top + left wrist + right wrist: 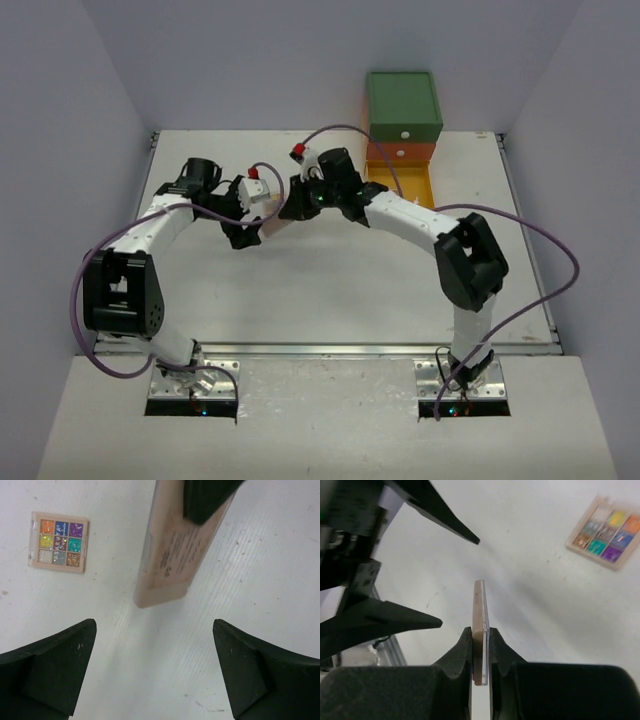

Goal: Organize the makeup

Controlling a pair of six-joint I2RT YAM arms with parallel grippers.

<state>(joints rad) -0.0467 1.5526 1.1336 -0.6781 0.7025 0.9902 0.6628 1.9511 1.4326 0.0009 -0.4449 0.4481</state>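
My right gripper [481, 632] is shut on a flat pink-tan palette [480, 610], held on edge above the table with its clear lid facing right. In the left wrist view that same palette [170, 555] hangs just ahead of my left gripper [154, 625], which stands wide open with only bare table between its fingers. A second palette [59, 542] with coloured glitter pans lies flat on the table; it also shows in the right wrist view as the palette [605, 532] at upper right. In the top view the left gripper [262, 222] and right gripper [287, 210] meet left of the table's middle. No bottles are in view.
A drawer chest [403, 110] with a green top stands at the table's back edge, its lowest yellow-orange drawer [405, 185] pulled open just right of the right arm. The white table [330, 290] runs to raised edges at left and right.
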